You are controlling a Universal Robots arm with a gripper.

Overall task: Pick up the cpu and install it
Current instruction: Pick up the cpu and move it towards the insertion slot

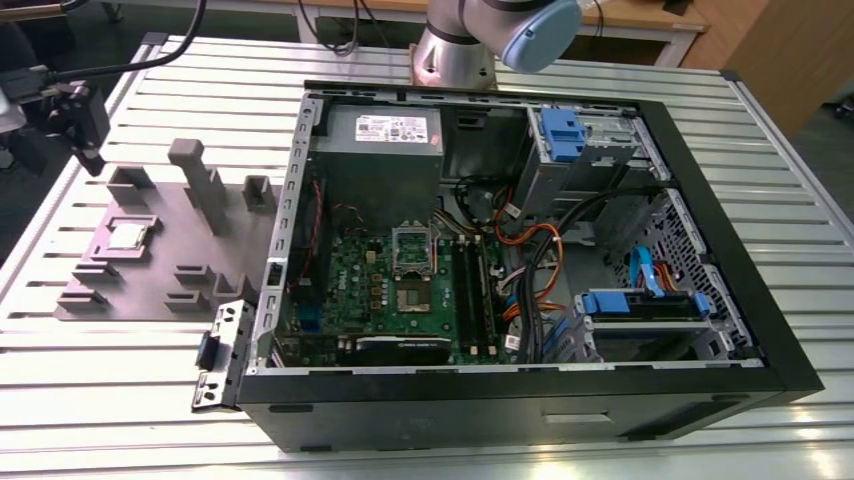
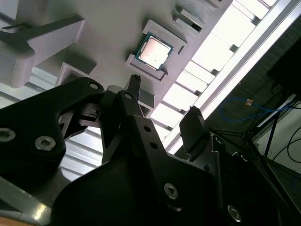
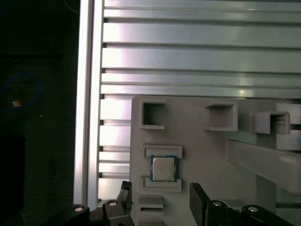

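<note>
The cpu (image 1: 127,235) is a small silver square lying flat in a recess of the grey holder plate (image 1: 160,255), on the exterior view's left, outside the computer case. Both wrist views look down on the cpu (image 2: 154,50) (image 3: 163,168) between its two low retaining walls. My gripper (image 1: 83,150) hangs above the left part of the plate, nearly over the chip. Its black fingers (image 2: 134,84) stand apart, so the gripper (image 2: 162,106) (image 3: 162,193) is open with nothing between them. Inside the case, the motherboard socket (image 1: 411,265) sits with its metal frame.
The open black computer case (image 1: 747,300) fills the middle and right of the slatted aluminium table (image 1: 107,400). Grey posts (image 1: 198,180) rise from the holder plate near the cpu. Cables (image 1: 534,260), blue drive bays (image 1: 641,300) and a grey power supply (image 1: 380,140) crowd the case.
</note>
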